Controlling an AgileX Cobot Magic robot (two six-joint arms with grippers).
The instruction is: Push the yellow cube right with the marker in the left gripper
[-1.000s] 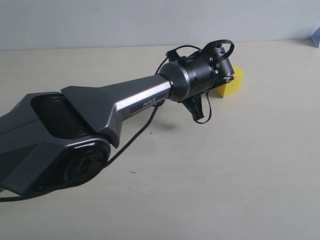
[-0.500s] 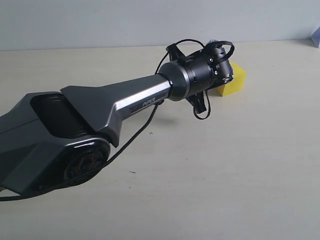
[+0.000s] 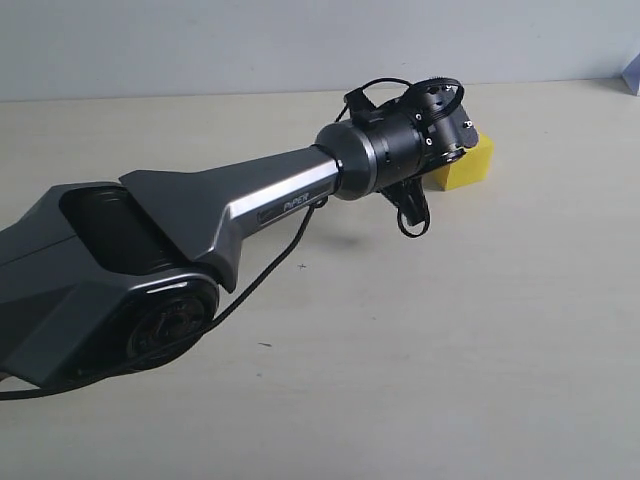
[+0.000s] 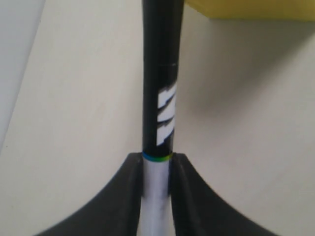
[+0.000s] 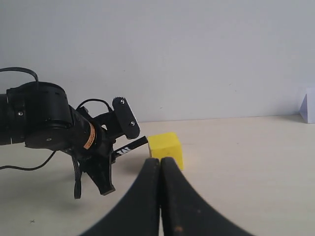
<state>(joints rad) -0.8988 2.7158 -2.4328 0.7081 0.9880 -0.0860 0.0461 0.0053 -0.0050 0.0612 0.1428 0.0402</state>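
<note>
plain beige table [image 3: 480, 350], matte, a couple of tiny dark specks on it; small yellow cube [image 3: 470, 168] sitting flat toward the back edge; some pale little object [image 3: 633, 76] at the far right, mostly cut off

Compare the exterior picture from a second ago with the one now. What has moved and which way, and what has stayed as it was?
The left gripper has shifted a little to the right and rolled at the wrist. The yellow cube has slid slightly right. No grasp or release shows, and the marker is clamped between the fingers now. The arm's big lower housing has kept its place.
</note>
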